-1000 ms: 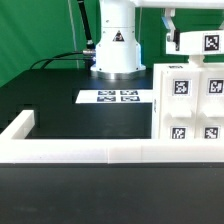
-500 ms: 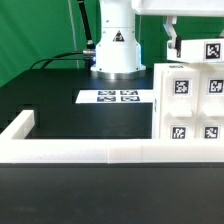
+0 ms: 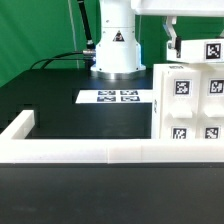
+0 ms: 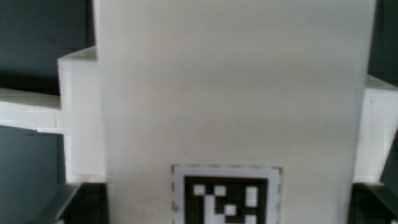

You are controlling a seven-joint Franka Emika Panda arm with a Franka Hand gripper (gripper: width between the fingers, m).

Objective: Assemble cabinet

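Observation:
The cabinet body [image 3: 190,108], a white box with several tag markers on its face, stands at the exterior view's right. My gripper [image 3: 188,42] hangs just above its top edge, shut on a white cabinet panel [image 3: 204,47] with one tag. One finger [image 3: 171,40] shows on the panel's left; the other is out of frame. In the wrist view the held panel [image 4: 214,90] fills the picture, its tag low down, with the white cabinet body [image 4: 36,105] behind it. My fingers show there at the bottom left and right.
The marker board [image 3: 118,97] lies flat on the black table in front of the robot base [image 3: 115,50]. A long low white border rail [image 3: 80,150] runs along the front and bends back at the left.
Over the last second my gripper and the held panel came down a little toward the cabinet's top. In the last half second nothing moved.

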